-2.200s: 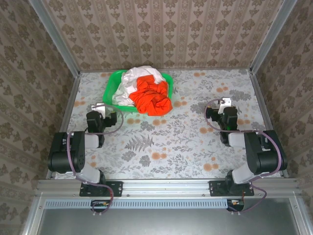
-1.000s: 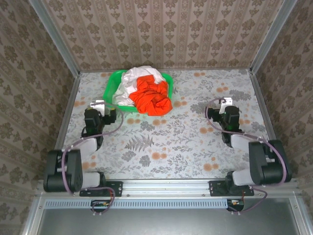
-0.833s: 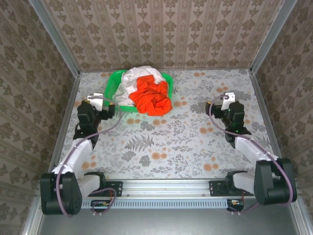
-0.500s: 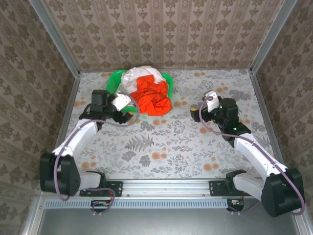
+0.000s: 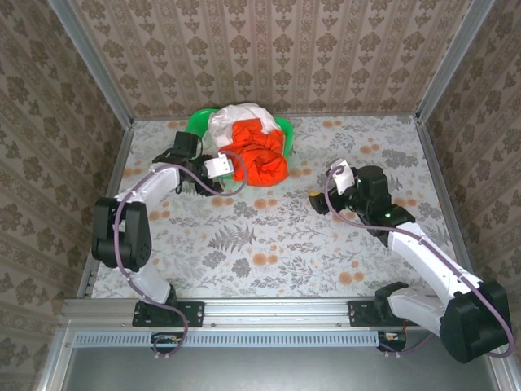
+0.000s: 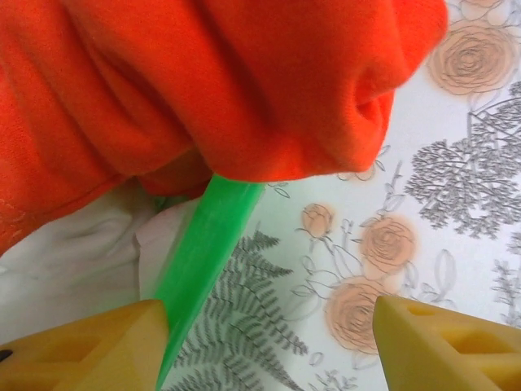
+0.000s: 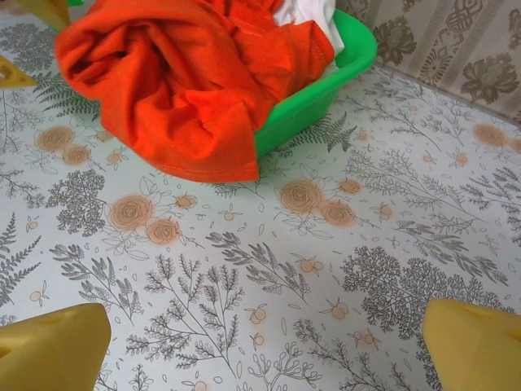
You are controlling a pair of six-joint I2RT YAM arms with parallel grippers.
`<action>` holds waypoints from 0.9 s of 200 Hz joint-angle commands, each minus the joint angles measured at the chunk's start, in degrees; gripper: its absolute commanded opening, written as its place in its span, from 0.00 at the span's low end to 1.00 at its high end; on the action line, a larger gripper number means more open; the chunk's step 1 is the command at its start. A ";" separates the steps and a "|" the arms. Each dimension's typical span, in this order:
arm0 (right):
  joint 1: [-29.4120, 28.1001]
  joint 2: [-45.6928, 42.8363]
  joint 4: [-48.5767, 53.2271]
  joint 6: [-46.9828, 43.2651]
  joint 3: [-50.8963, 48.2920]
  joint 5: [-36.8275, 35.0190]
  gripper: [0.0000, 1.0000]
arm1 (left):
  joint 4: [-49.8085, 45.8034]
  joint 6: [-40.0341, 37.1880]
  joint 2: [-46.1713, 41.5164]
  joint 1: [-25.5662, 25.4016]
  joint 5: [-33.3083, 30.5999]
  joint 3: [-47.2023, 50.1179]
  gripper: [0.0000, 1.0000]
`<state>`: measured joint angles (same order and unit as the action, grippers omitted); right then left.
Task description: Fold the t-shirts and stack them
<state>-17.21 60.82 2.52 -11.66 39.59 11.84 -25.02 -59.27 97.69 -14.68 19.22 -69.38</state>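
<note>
Left pincer (image 6: 269, 319) gaped, empty, crumpled orange-red cloth t-shirt (image 6: 203, 81) just ahead.
I feared closing would nip green plastic basket rim (image 6: 203, 236) just inside its jaws, dragging everything; right pincer (image 7: 269, 336) gaped empty too.

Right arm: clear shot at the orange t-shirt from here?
Probably yes. The right gripper is open and faces the orange t-shirt, which hangs over the rim of the green basket toward it; nothing but patterned table lies between them.

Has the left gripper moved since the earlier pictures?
Yes. The left gripper went from near the table's left rail rightward, up to the green basket beside the orange-red t-shirt.
</note>
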 commanded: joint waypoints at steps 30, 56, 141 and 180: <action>-0.28 -2.02 1.50 0.46 0.06 -0.98 1.00 | -2.62 -3.30 4.20 -2.30 -1.48 -4.17 0.69; -0.32 -1.93 1.65 0.73 -0.28 -1.25 1.00 | -3.46 -3.57 2.78 -2.37 -0.94 -6.99 0.70; -0.35 -2.09 1.22 2.14 -0.48 -2.21 1.00 | -4.63 -4.92 12.80 -2.34 -0.37 -15.14 0.70; -0.28 -3.83 3.16 2.15 -0.47 -3.03 1.00 | -5.75 -2.84 16.92 -2.45 -1.27 -17.81 0.48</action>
<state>-17.21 59.13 3.90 -10.31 39.48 10.50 -28.08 -62.59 113.65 -16.60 17.69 -84.75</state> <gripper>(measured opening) 0.998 0.576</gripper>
